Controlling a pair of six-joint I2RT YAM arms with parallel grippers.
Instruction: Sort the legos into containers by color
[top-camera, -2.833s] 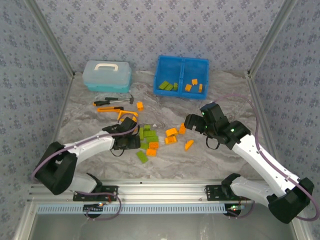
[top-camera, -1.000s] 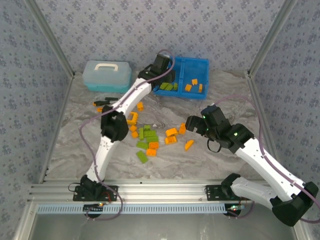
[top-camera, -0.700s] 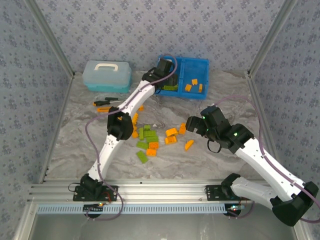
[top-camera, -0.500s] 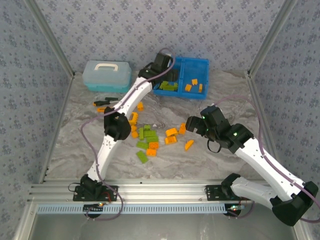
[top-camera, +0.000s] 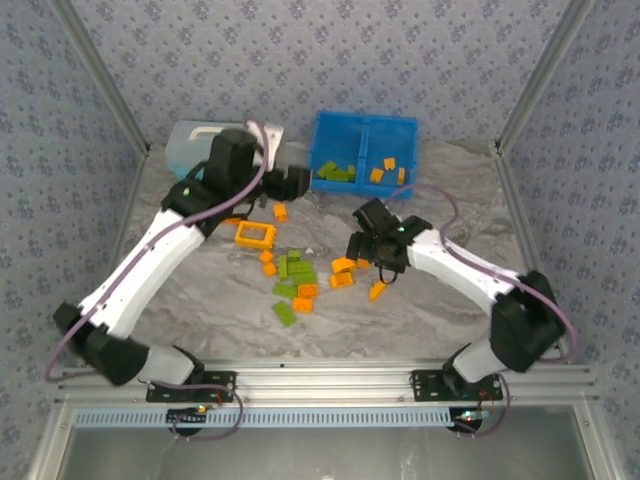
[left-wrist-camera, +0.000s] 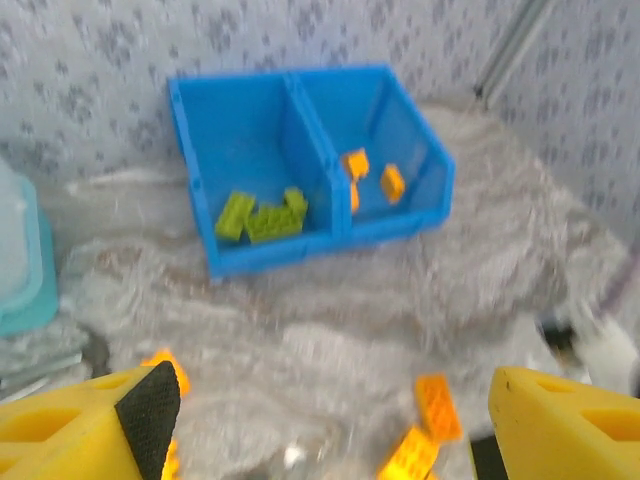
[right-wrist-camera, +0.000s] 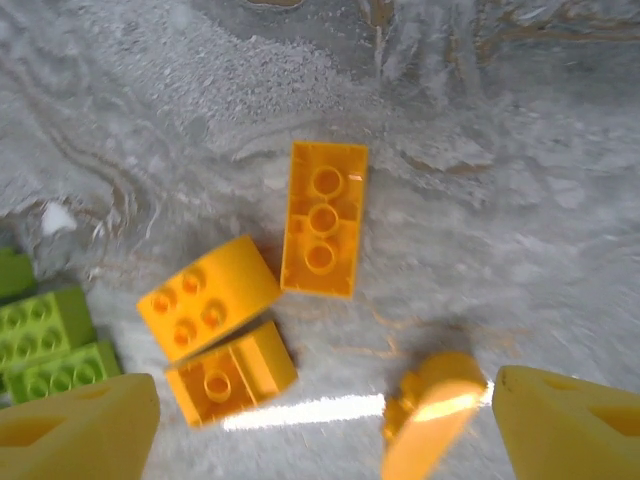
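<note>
Both grippers empty, legos half sorted

Overhead I see the whole table: blue tray (top-camera: 365, 122) at the far edge, orange frame (top-camera: 256, 234) loose beside the mixed pile (top-camera: 298, 278); my left wrist view looks into the tray, green legos (left-wrist-camera: 262, 215) in its left compartment, orange legos (left-wrist-camera: 370, 176) in its right; my right wrist view shows four orange bricks (right-wrist-camera: 323, 220) close up on the marble; my left gripper (top-camera: 291, 181) hangs near the tray, fingers wide apart, holding nothing; my right gripper (top-camera: 362, 243) is spread wide above those bricks, gripping none
</note>
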